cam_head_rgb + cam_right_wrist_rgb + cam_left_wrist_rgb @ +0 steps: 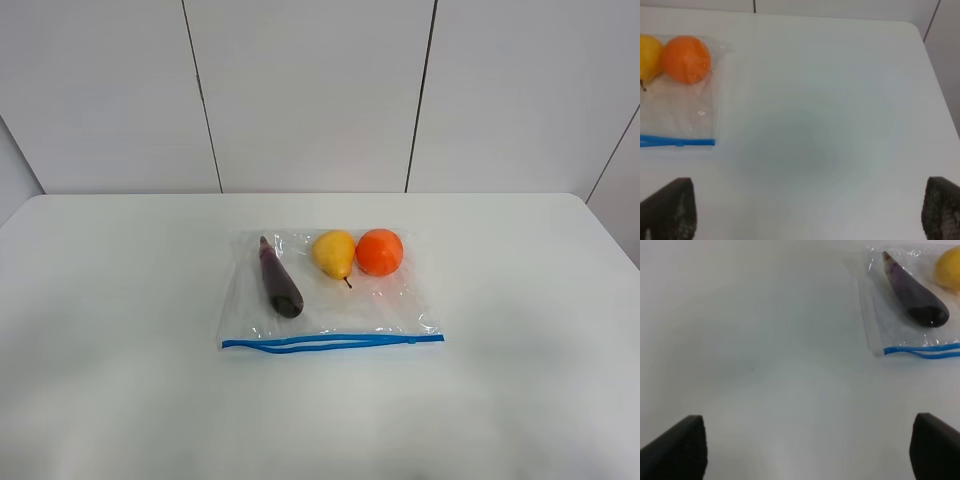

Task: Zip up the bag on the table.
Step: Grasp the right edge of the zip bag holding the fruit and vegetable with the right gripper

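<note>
Bag lies flat at the middle of the table, its blue zipper strip apparently parted in two lines, so zipping is not yet begun; left gripper and right gripper hover spread wide, empty, off to either side.

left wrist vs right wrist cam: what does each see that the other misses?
Left wrist only: eggplant, zipper strip split into two lines, open left claw. Right wrist only: orange, the strip's other end, a corner of the table, open right claw. Both: pear, bag, table.
</note>
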Controlling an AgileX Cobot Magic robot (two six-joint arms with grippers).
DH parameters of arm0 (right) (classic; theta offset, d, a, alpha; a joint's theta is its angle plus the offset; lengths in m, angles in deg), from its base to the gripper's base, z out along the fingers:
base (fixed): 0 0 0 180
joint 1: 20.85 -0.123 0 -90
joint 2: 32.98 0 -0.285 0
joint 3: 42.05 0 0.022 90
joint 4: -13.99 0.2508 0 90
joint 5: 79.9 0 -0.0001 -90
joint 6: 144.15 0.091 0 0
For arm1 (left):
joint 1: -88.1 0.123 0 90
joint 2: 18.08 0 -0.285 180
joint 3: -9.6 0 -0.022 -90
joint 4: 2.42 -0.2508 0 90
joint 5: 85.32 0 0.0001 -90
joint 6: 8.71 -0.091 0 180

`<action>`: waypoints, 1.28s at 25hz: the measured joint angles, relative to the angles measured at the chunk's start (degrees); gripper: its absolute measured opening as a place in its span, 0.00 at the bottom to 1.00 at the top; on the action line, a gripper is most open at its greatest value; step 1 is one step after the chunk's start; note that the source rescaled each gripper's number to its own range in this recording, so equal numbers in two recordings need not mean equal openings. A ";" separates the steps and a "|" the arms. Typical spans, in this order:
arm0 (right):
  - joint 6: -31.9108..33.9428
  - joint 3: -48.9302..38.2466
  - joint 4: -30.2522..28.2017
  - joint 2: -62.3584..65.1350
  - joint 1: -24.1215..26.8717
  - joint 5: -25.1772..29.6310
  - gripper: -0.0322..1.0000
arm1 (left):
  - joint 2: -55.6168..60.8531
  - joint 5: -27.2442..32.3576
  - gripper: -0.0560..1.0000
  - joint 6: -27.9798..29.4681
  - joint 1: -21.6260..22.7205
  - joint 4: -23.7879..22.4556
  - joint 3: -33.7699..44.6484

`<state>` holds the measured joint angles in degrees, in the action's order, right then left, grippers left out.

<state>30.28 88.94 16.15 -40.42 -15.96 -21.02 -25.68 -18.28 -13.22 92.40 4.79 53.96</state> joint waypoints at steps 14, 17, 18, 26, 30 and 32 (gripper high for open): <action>0.00 0.00 0.00 0.00 0.00 -0.04 1.00 | 0.00 0.00 1.00 0.00 0.00 0.00 0.00; 0.06 1.56 0.00 -1.68 0.00 -0.43 1.00 | 0.00 0.00 1.00 0.00 0.00 0.00 0.00; 0.06 2.76 0.00 -3.78 0.00 -0.69 1.00 | 0.00 0.00 1.00 0.00 0.00 0.00 0.00; 0.01 16.25 3.42 -32.29 0.00 -2.19 1.00 | 0.00 0.00 1.00 0.00 0.00 0.00 0.00; -0.88 20.65 8.42 -45.98 0.00 -3.03 1.00 | 0.00 0.00 1.00 0.00 0.00 0.00 0.00; -2.08 21.25 11.45 -52.83 0.00 -3.32 1.00 | 0.00 0.00 1.00 0.00 0.00 0.00 0.00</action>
<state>28.20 110.19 27.60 -93.25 -15.96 -24.34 -25.68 -18.28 -13.22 92.40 4.79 53.96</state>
